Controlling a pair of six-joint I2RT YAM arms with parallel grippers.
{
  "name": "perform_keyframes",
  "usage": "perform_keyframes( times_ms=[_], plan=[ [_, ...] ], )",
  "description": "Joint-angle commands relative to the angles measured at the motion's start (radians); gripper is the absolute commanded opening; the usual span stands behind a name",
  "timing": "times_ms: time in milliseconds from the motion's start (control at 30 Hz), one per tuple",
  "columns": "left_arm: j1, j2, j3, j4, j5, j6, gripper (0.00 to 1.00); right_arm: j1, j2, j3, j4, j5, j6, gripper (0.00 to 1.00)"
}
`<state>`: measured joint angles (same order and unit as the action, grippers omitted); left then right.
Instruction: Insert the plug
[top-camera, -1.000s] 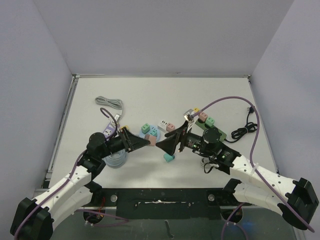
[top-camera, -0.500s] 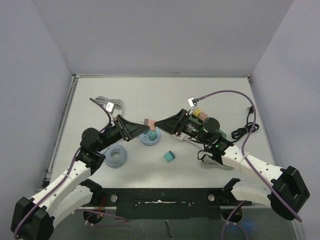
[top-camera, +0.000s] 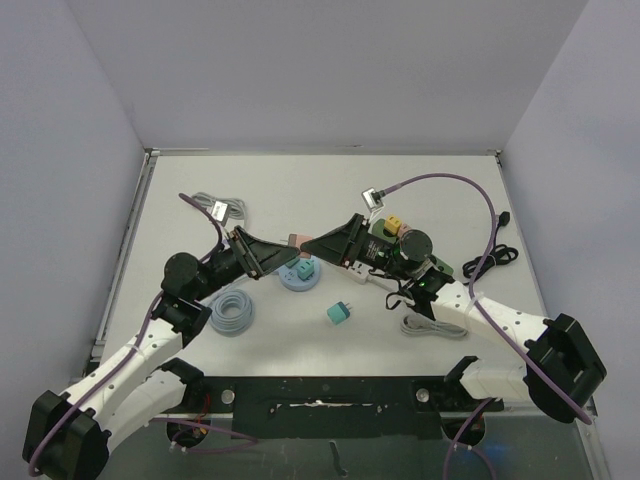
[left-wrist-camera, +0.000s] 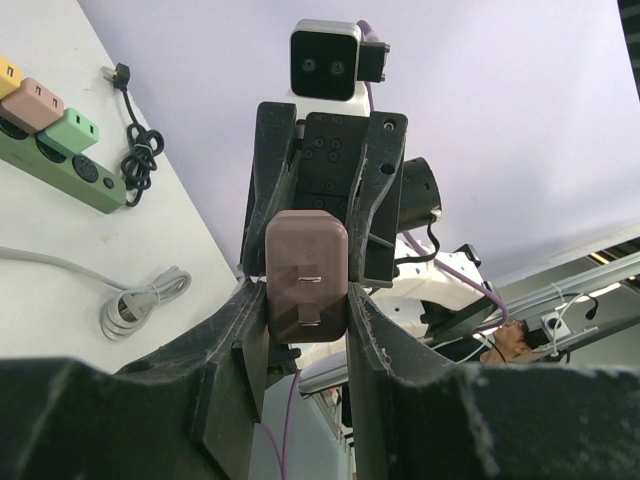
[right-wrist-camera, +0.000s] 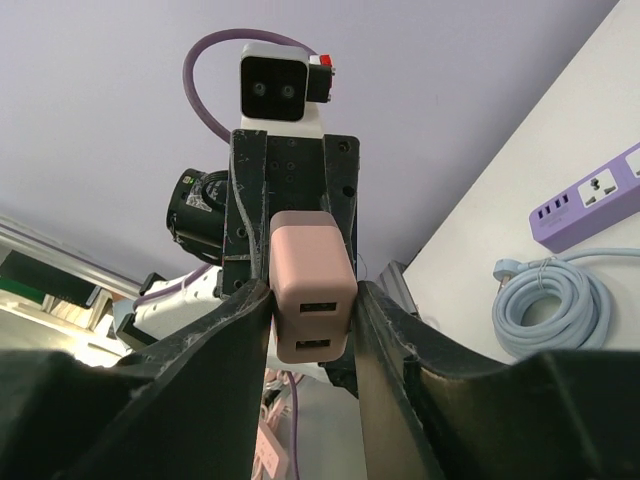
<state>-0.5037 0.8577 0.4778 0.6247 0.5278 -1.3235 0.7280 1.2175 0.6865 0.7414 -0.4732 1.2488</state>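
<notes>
— What do I have from above?
— My left gripper and right gripper meet tip to tip in mid-air, with the pink plug between the two sets of tips.
— And my left wrist camera?
— The pink plug is clamped between my left fingers, which press on both of its sides.
— Right wrist?
— My right fingers are narrow, closed against the pink plug on both sides.

A dusty-pink, rounded plastic charger plug hangs in mid-air, pinched between left gripper and right gripper, USB ports facing right.
</notes>
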Motion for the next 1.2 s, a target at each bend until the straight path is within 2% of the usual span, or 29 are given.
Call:
perform_keyframes(
  times_ms=[0,233,300,367,467,533,600,700,900,1067,1167],
  plan=[
    [0.005,0.015,0.034,0.051,0.005,-0.002,0.19,0.008,0.006,0.061,0.102,-0.027,-0.008,0.34],
    [0.005,0.021,0.020,0.048,0.011,0.000,0.19,0.004,0.022,0.087,0.070,-0.037,-0.059,0.30],
    [0.007,0.019,0.014,0.045,0.012,0.000,0.22,0.000,0.029,0.087,0.079,-0.047,-0.066,0.25],
    [0.007,0.012,0.008,0.036,0.004,0.007,0.29,-0.011,0.027,0.086,0.077,-0.053,-0.075,0.16],
    [0.012,-0.015,0.012,-0.064,-0.045,0.049,0.50,-0.046,0.010,0.084,0.024,-0.064,-0.129,0.03],
    [0.019,-0.038,0.039,-0.243,-0.118,0.101,0.62,-0.079,-0.007,0.116,-0.126,-0.069,-0.213,0.00],
    [0.027,-0.055,0.067,-0.420,-0.179,0.158,0.68,-0.119,-0.016,0.171,-0.327,-0.063,-0.342,0.00],
    [0.039,-0.085,0.100,-0.561,-0.246,0.255,0.70,-0.188,-0.024,0.243,-0.583,-0.042,-0.556,0.00],
    [0.045,-0.101,0.161,-0.788,-0.392,0.487,0.70,-0.377,-0.022,0.375,-0.959,-0.085,-1.003,0.00],
    [0.047,-0.085,0.205,-0.945,-0.487,0.642,0.70,-0.397,0.022,0.534,-1.302,0.167,-1.332,0.00],
    [0.047,-0.086,0.200,-0.963,-0.496,0.681,0.70,-0.444,0.076,0.601,-1.446,0.215,-1.442,0.00]
  ],
)
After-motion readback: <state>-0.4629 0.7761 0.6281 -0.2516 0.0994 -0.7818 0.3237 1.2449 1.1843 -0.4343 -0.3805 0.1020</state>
